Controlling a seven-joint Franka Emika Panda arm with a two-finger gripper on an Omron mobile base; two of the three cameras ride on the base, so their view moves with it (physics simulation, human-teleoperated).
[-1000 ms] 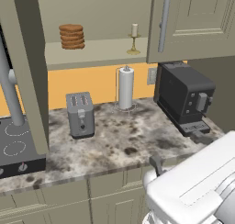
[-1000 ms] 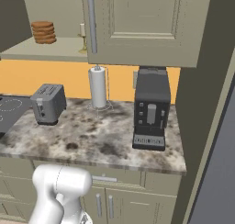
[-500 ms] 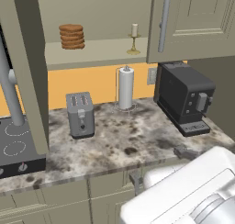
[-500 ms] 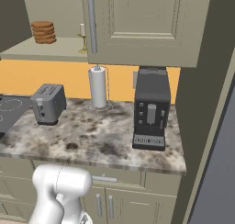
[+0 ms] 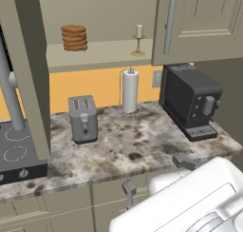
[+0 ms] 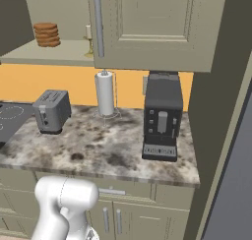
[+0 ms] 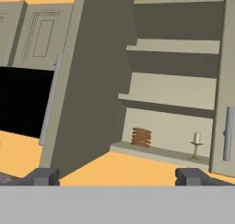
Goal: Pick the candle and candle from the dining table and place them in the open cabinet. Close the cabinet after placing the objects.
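A cream candle point(image 5: 138, 39) on a brass-gold holder stands on the lowest shelf of the open cabinet point(image 5: 104, 54), close to the shut right door. The same candle point(image 6: 89, 39) shows beside that door's bar handle, and the candle point(image 7: 196, 145) appears again in the hand view at the shelf's right end. My gripper point(image 5: 156, 175) hangs low in front of the counter edge and points up at the cabinet point(image 7: 174, 90). In the hand view the gripper point(image 7: 117, 177) is open, its fingertips point(image 7: 42, 176) wide apart with nothing between them. The dining table is out of view.
A brown stack point(image 5: 74, 37) sits on the shelf left of the candle. The cabinet's left door point(image 5: 29, 74) stands swung out. On the stone counter point(image 5: 142, 148) are a toaster point(image 5: 83, 118), a paper-towel roll point(image 5: 130, 91) and a black coffee machine point(image 5: 191, 101). A cooktop point(image 5: 14, 152) lies at left.
In the left base view the white arm has swelled across the lower right and the fingers have shifted. The kitchen, the candle and the right base view are unchanged.
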